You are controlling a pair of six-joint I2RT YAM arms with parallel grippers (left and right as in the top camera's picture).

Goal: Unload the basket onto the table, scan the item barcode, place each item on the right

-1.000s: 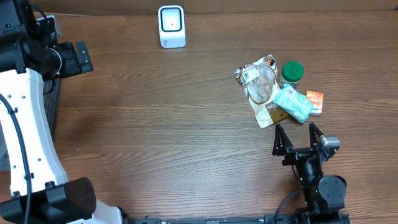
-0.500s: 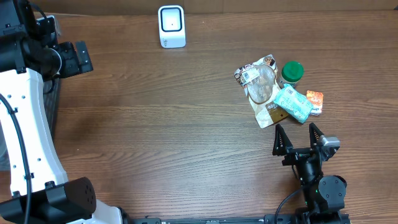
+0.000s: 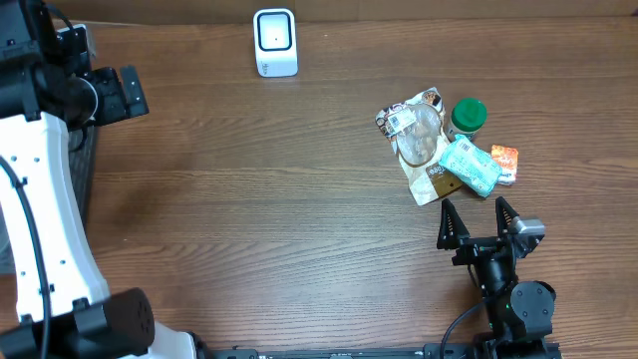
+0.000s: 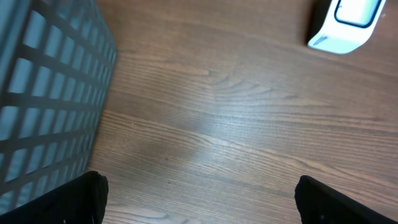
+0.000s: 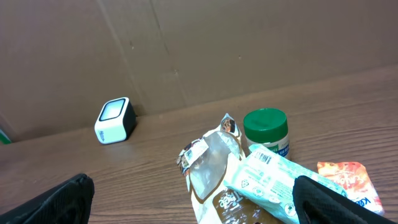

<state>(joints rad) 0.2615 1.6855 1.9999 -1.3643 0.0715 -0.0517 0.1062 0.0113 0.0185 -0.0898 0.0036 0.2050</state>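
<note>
While both arms hover, the right gripper (image 3: 473, 209) is spread wide and empty just near of the pile at the right. The left gripper (image 4: 199, 183) is equally wide at the far left. The teal packet (image 3: 470, 166) lies on the crinkly pouch (image 3: 419, 145) beside the green-lidded jar (image 3: 467, 117). It's probably light, soft and slippery, so pinch across its narrow width. The jar is capped and its contents are hidden. I can't tell what's inside the basket (image 4: 43, 93). The scanner (image 3: 275, 42) waits far off.

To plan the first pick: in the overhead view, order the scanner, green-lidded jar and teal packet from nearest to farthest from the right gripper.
1. Teal packet, just ahead of the right gripper.
2. Green-lidded jar, beyond the packet.
3. Scanner, far back, to the left.
</note>
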